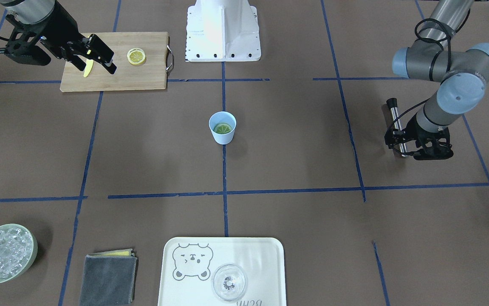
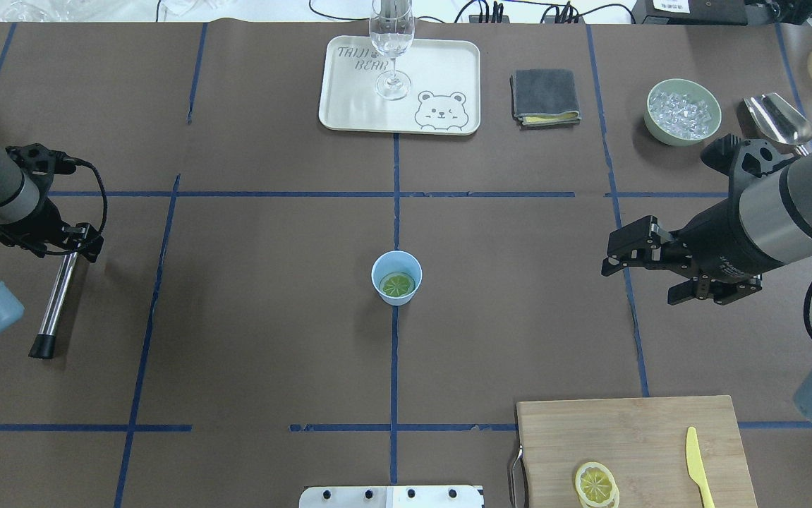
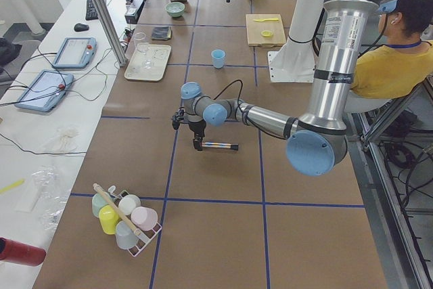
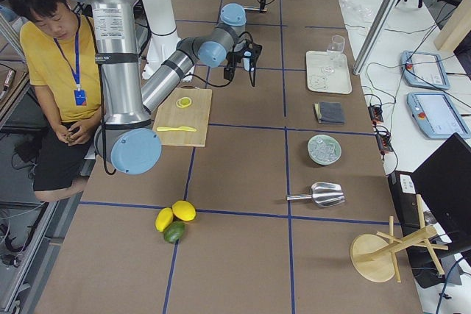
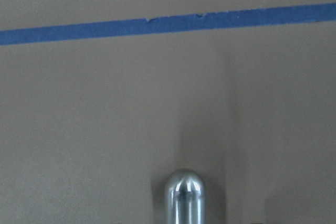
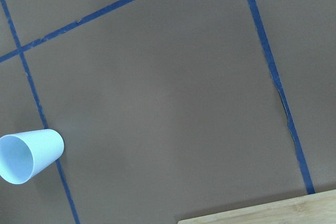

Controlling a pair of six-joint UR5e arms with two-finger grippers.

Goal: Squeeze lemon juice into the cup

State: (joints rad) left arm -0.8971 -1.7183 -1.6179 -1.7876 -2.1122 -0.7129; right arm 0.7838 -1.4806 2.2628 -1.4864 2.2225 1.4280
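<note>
**Overhead exterior.** The cup point(image 2: 376, 271) stands upright at the middle of the surface point(image 2: 271, 317), on a blue tape line. The lemon point(image 2: 398, 285) lies inside it, cut face up, and looks greenish here. The right pincer point(image 2: 635, 286) hangs well apart from the cup towards the robot's right, spread wide and holding nothing. The left pincer point(image 2: 73, 242) is opening at the far end of a steel rod point(image 2: 57, 296), whose black cap points towards the robot.

**Exterior front-facing.** The right pincer is above the bare table near the cutting board point(image 1: 142, 80), which carries a thin lemon slice point(image 1: 136, 56) and a yellow knife point(image 1: 88, 68). It touches neither.

**Exterior left.** The cup is far off. The left pincer is low over the rod.

**Left wrist-mounted.** Only the rod's rounded steel end and a tape line show.

**Right wrist-mounted.** The cup is at the lower left and the lemon inside cannot be seen. No fingers are in view.

**Judgement.** The lemon has been delivered into the cup, so the squeeze step looks finished or nearly so. The empty right arm need only park clear of the cup. If the lemon is to be pressed, the left arm must bring the rod upright over the mouth. The light cup could tip.
</note>
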